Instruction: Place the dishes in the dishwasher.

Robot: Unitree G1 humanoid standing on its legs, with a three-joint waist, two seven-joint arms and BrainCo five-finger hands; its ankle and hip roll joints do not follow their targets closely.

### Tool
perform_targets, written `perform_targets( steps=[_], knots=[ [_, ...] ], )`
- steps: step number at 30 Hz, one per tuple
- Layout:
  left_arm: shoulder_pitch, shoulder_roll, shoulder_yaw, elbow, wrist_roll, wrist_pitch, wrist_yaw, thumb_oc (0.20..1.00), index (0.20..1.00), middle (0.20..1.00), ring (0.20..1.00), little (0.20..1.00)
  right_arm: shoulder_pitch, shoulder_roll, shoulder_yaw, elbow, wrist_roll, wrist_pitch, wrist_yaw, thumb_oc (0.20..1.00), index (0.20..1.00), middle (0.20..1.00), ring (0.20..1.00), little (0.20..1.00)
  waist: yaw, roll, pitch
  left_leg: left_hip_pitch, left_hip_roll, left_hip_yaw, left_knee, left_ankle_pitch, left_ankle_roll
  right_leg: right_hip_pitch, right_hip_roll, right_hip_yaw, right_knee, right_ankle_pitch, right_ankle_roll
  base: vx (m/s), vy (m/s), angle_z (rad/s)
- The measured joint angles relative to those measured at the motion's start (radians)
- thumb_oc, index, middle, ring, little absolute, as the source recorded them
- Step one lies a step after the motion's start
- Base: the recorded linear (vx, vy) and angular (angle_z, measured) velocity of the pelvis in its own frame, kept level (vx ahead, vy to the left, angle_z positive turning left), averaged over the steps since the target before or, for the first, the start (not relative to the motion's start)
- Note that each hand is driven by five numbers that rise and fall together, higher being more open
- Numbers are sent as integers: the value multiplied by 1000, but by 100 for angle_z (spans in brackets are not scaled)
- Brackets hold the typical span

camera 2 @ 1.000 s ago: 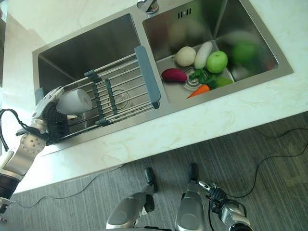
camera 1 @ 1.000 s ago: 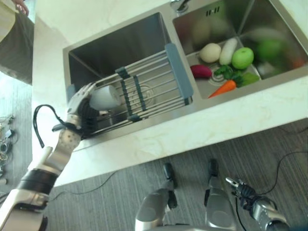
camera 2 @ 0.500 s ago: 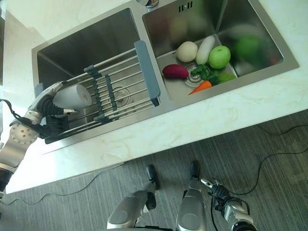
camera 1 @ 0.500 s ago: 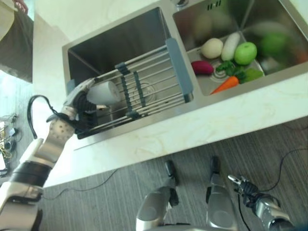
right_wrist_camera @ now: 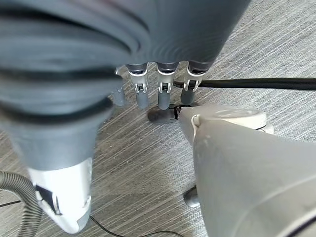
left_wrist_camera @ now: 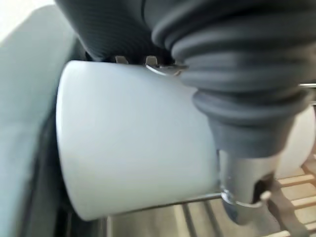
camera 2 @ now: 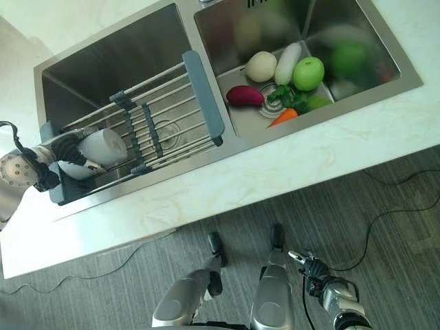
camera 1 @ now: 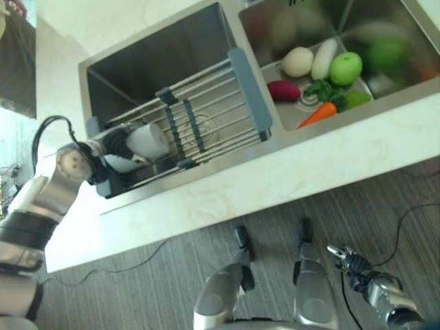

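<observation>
No text, label, number or sign can be read anywhere here. The white cup (camera 1: 146,140), the wire rack (camera 1: 206,124) across the sink (camera 2: 103,65), the vegetables (camera 2: 292,75) in the neighbouring basin and the pale bench (camera 1: 289,182) all present plain, unmarked surfaces.

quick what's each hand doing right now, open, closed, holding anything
Left hand: open around the white cup, which lies on its side over the sink rack.
Right hand: open, fingers straight, hanging low over the floor, holding nothing.
</observation>
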Motion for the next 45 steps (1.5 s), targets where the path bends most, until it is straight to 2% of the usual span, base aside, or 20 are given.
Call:
perform_targets(
  steps=[8,11,12,13,15,17,23,26,28,32,34,38,42,45],
  knots=[
    [-47,19,-45,41,9,-3,-12,1000,1000,1000,1000,1000,-11,-3,3,-4,0,-1,7,1000,1000,1000,1000,1000,-6,-4,3,0,1,2,0,1,-1,-4,2,8,9,3,-4,-14,-14,-2],
    [-164,37,-82,74,51,-18,27,1000,1000,1000,1000,1000,-18,1,5,-4,1,-5,8,1000,1000,1000,1000,1000,-3,-42,27,-25,5,-3,0,8,-8,-39,5,6,33,-5,4,-49,-62,5],
    [-226,37,-117,79,131,-25,26,1000,1000,1000,1000,1000,-19,4,26,-4,5,-10,8,1000,1000,1000,1000,1000,-4,-52,31,-29,6,-6,0,12,-9,-43,5,3,33,-4,2,-40,-26,6],
    [-282,48,-169,87,181,-24,25,200,200,200,200,200,-25,7,43,-6,35,-17,7,1000,1000,1000,1000,1000,-5,-59,35,-31,6,-5,0,15,-11,-42,5,5,32,-1,0,-40,-13,0],
    [-295,56,-194,97,245,-32,26,200,200,200,200,200,-28,6,42,-15,40,-23,8,1000,1000,1000,1000,1000,-7,-59,35,-31,8,-4,0,18,-14,-41,9,8,30,2,-4,-43,-13,-4],
    [-296,61,-209,97,243,-24,39,200,200,200,200,200,-29,5,43,-27,40,-23,7,1000,1000,1000,1000,1000,-6,-57,34,-31,9,-3,0,18,-14,-40,10,9,30,3,-5,-41,-11,-2],
    [-232,48,-161,101,246,-54,92,200,200,200,200,200,-43,6,43,-33,40,-30,5,1000,1000,1000,1000,1000,-6,-50,29,-22,11,-4,0,26,-5,-30,13,7,27,15,-21,-19,-7,0],
    [-176,17,-162,115,248,-53,148,200,200,200,200,200,-44,9,44,-27,40,-29,-5,1000,1000,1000,1000,1000,-9,-51,-11,-10,13,-3,0,26,-5,-15,15,6,20,15,-21,4,-9,2],
    [-96,1,-161,108,245,-67,212,200,200,200,200,200,-43,20,44,-1,40,-29,-10,1000,1000,1000,1000,1000,-7,-57,-44,12,19,-7,0,25,-6,17,19,-4,8,15,-21,15,-47,6],
    [61,-59,-116,81,247,-115,428,200,200,200,200,200,0,61,41,15,38,-33,-18,1000,1000,1000,1000,1000,3,-66,-89,43,31,-15,0,19,-14,63,25,-22,-9,10,-26,37,-77,10],
    [132,-144,-54,73,308,-167,541,200,200,200,200,200,38,78,38,42,36,-44,-30,1000,1000,1000,1000,1000,6,-72,-117,48,32,-36,0,18,-16,84,24,-44,-14,3,-25,60,-66,23],
    [227,-217,-1,34,412,-218,627,200,200,200,200,200,88,109,38,47,30,-47,-32,1000,1000,1000,1000,1000,22,-91,-145,80,31,-45,0,13,-21,129,23,-57,-32,-3,-23,67,-23,10],
    [306,-227,34,-43,515,-259,696,200,200,200,200,200,126,125,32,44,13,-47,-40,1000,1000,1000,1000,1000,26,-89,-186,127,29,-58,-1,-5,-25,194,22,-72,-51,-8,-21,107,8,10],
    [363,-227,46,-90,559,-329,761,200,200,200,200,200,163,129,18,58,-33,-45,-39,1000,1000,1000,1000,1000,31,-77,-233,152,28,-59,-7,-16,-27,224,22,-76,-60,-14,-20,122,6,2]
  ],
)
